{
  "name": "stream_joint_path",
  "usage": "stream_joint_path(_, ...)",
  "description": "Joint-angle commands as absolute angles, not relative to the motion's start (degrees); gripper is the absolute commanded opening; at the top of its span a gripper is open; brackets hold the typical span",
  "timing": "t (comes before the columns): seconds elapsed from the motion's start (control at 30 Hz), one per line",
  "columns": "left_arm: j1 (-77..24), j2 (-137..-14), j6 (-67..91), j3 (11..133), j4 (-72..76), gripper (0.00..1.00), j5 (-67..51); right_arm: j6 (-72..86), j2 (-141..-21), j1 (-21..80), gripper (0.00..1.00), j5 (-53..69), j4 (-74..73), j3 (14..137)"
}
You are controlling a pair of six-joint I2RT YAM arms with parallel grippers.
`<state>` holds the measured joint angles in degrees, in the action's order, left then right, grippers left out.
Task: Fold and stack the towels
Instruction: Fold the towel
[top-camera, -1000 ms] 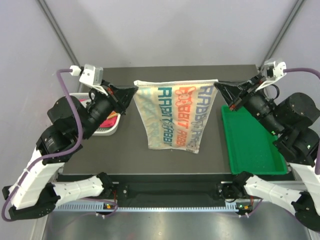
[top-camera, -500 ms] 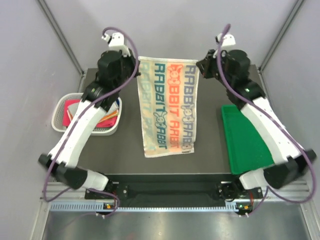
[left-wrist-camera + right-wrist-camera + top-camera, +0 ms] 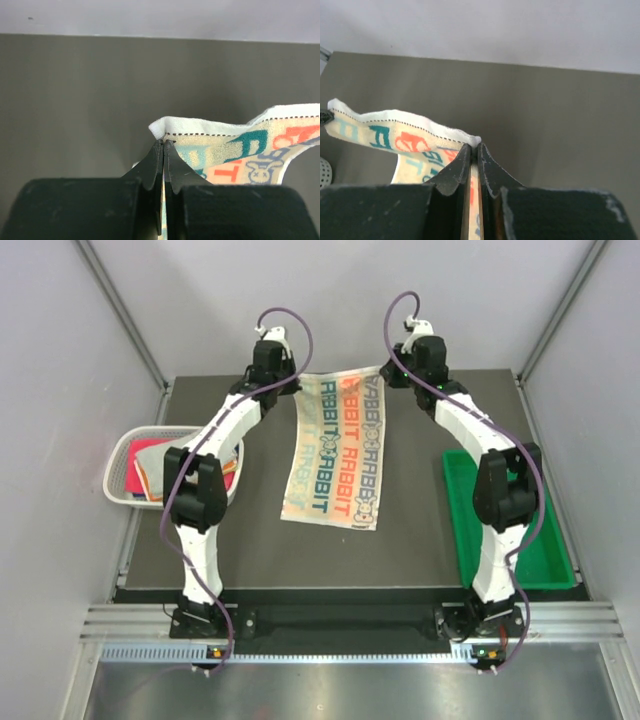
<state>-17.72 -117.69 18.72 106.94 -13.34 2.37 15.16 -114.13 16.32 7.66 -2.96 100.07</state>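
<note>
The white towel with orange and teal "RABBIT" print lies stretched down the middle of the dark table, its far edge lifted. My left gripper is shut on its far left corner. My right gripper is shut on its far right corner. Both arms reach far over the table. The towel's near edge rests on the table. Other towels, pink-red and orange, lie in the white mesh basket at the left.
A green plastic tray lies at the right side of the table. The grey back wall stands just past both grippers. The table's near edge runs in front of the arm bases.
Both arms have stretched further toward the back of the table, carrying the towel's top corners away from me; the towel has gone from hanging to lying mostly flat on the table.
</note>
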Motion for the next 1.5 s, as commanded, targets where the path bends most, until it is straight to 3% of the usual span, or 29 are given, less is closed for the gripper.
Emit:
stream_joint_path(0.0, -17.1, -115.7, 18.2, 105.6, -5.8, 0.00, 1.0, 16.4, -110.9, 16.1, 0.00, 9.6, 6.0, 97.5)
stream_joint_path(0.37, -17.5, -104.9, 23.2, 80.5, -0.4, 0.00, -2.4, 21.4, -97.6, 17.8, 0.00, 11.2, 10.0, 71.6)
stream_joint_path(0.67, -18.6, -94.5, 26.3, 66.8, -4.2, 0.00, -0.5, 24.1, -85.6, 23.0, 0.00, 9.0, 10.9, 52.5)
stream_joint_path(1.47, -21.5, -82.4, 28.9, 50.5, -6.4, 0.00, -2.9, 26.9, -75.3, 31.5, 0.00, 3.3, 7.7, 42.3)
